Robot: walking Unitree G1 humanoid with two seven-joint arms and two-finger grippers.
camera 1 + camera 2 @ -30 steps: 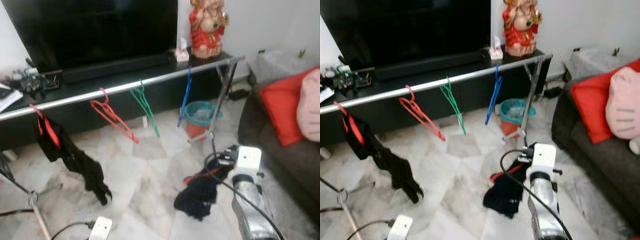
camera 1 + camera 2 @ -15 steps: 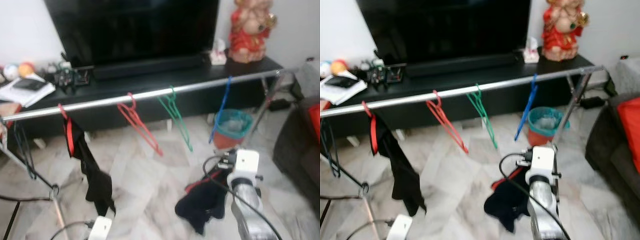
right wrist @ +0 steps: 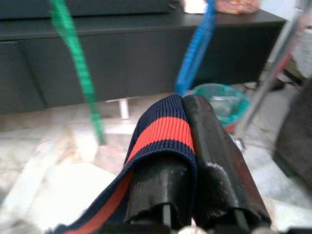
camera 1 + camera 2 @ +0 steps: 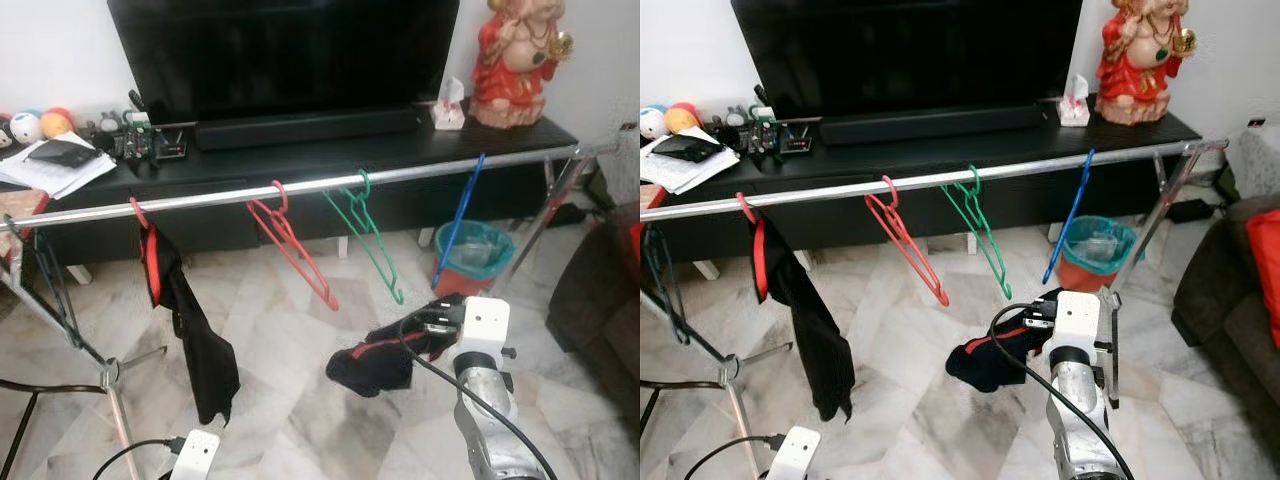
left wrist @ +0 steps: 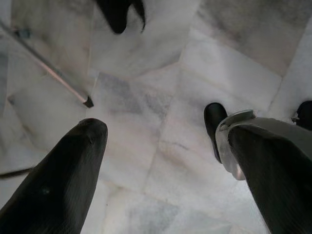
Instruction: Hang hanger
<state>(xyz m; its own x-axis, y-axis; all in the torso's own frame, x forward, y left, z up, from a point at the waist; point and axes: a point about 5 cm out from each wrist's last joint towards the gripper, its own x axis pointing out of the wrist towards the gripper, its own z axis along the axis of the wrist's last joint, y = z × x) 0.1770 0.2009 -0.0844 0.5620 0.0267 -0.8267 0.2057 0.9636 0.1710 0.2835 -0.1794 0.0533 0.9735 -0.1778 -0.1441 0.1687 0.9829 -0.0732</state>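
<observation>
Looking through my head and wrist cameras, I saw the right gripper (image 3: 195, 161) pinching a dark navy garment with a red stripe (image 4: 375, 360), its ribbed band folded over one black finger (image 3: 161, 190) and clamped against the other. The cloth drooped in a bundle above the pale marble floor (image 4: 290, 330), just below the long silver clothes rail (image 4: 300, 190). On that rail hung a thin red plastic hanger (image 4: 290, 240), a green plastic hanger (image 4: 368, 230) and a blue plastic hanger (image 4: 458, 225), all bare and tilted, well apart from one another. A black garment on a red hanger (image 4: 185, 310) hung further left. The left gripper (image 5: 161, 161) pointed at the floor, its fingers spread wide.
</observation>
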